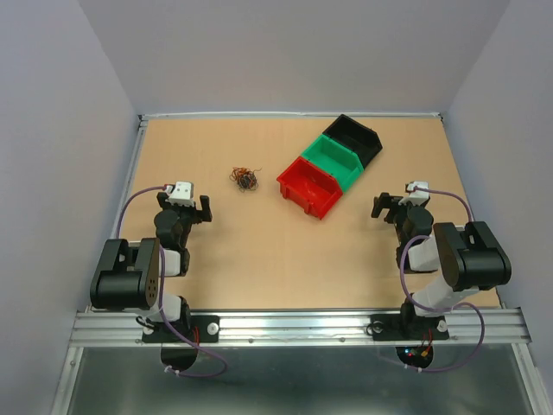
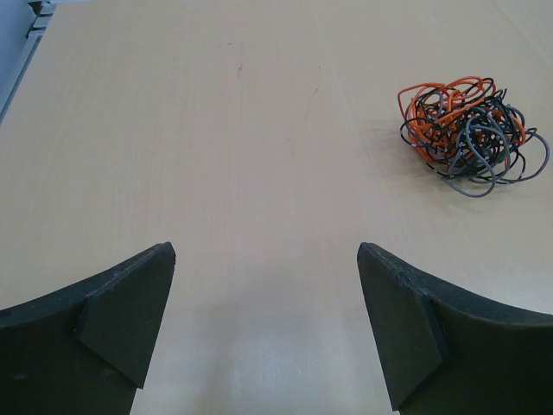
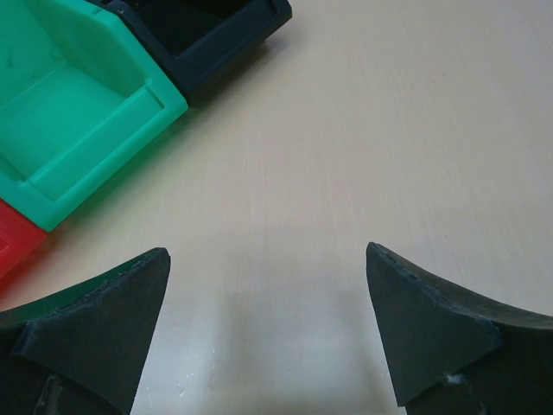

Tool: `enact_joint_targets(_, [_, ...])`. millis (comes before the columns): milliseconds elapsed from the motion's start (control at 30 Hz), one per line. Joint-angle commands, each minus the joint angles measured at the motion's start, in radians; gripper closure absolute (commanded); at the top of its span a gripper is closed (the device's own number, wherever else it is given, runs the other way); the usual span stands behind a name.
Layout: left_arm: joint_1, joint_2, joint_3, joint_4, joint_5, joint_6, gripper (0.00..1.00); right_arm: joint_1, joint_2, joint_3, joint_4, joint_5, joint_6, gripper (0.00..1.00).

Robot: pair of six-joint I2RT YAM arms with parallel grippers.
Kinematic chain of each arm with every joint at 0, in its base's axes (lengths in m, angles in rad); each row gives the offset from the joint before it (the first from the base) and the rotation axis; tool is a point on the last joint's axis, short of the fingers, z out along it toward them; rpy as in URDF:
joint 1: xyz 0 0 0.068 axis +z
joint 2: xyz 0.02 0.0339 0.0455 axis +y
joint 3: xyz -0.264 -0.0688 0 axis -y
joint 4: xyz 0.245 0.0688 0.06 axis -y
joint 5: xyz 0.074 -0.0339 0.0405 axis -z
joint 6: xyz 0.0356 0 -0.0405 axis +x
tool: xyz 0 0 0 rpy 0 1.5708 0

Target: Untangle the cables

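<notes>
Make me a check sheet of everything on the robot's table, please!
Surface: light wooden table, nothing spilled seen.
Job's things: wire bundle, orange, black and grey, one tangle, left of the bins.
Clutter: red bin, green bin, black bin, side by side in a row.
Grippers: left gripper and right gripper open, holding nothing.
Cables: purple arm cables looped along both arms.
Surroundings: grey walls; metal rail at the near edge.
</notes>
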Motion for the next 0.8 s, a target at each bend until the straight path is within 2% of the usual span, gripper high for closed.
enact_joint_targets(0, [-0.004, -0.017, 0.018, 0.305, -0.006, 0.007, 0.01, 0.012, -0.032, 0.042, 0.003, 0.017, -0.017, 0.00])
enact_joint_targets(167, [-0.004, -0.047, 0.025, 0.275, 0.031, 0.018, 0.01, 0.064, -0.246, 0.077, -0.220, 0.125, -0.036, 0.00])
enact_joint_targets(200, [-0.004, -0.072, 0.045, 0.196, 0.018, 0.007, 0.01, 0.069, -0.276, 0.081, -0.243, 0.158, 0.034, 0.00])
enact_joint_targets(233, [-0.004, -0.078, 0.056, 0.206, 0.019, 0.006, 0.01, 0.069, -0.331, 0.081, -0.258, 0.192, 0.121, 0.00])
enact_joint_targets(267, [-0.001, -0.109, 0.132, -0.010, 0.042, 0.013, 0.01, 0.067, -0.350, 0.074, -0.255, 0.218, 0.245, 0.00])
enact_joint_targets(367, [-0.001, -0.178, 0.350, -0.478, 0.323, 0.258, 0.01, 0.067, -0.411, 0.091, -0.289, 0.139, 0.291, 0.00])
enact_joint_targets(400, [-0.001, -0.172, 0.504, -0.741, 0.391, 0.311, 0.01, 0.067, -0.427, 0.085, -0.301, 0.108, 0.332, 0.00])
enact_joint_targets(467, [0.001, -0.128, 0.673, -0.919, 0.424, 0.345, 0.01, 0.067, -0.459, 0.065, -0.301, 0.122, 0.404, 0.00])
enact_joint_targets(500, [0.009, -0.099, 0.699, -0.992, 0.465, 0.355, 0.01, 0.067, -0.464, 0.046, -0.301, 0.132, 0.474, 0.00])
enact_joint_targets(600, [0.012, -0.060, 0.725, -0.995, 0.520, 0.421, 0.01, 0.067, -0.504, 0.037, -0.315, 0.103, 0.477, 0.00])
enact_joint_targets(700, [0.013, 0.006, 0.766, -0.972, 0.525, 0.347, 0.01, 0.067, -0.544, 0.026, -0.344, 0.085, 0.454, 0.00])
enact_joint_targets(767, [0.013, 0.099, 0.835, -1.035, 0.594, 0.336, 0.01, 0.067, -0.562, 0.035, -0.372, 0.071, 0.446, 0.00])
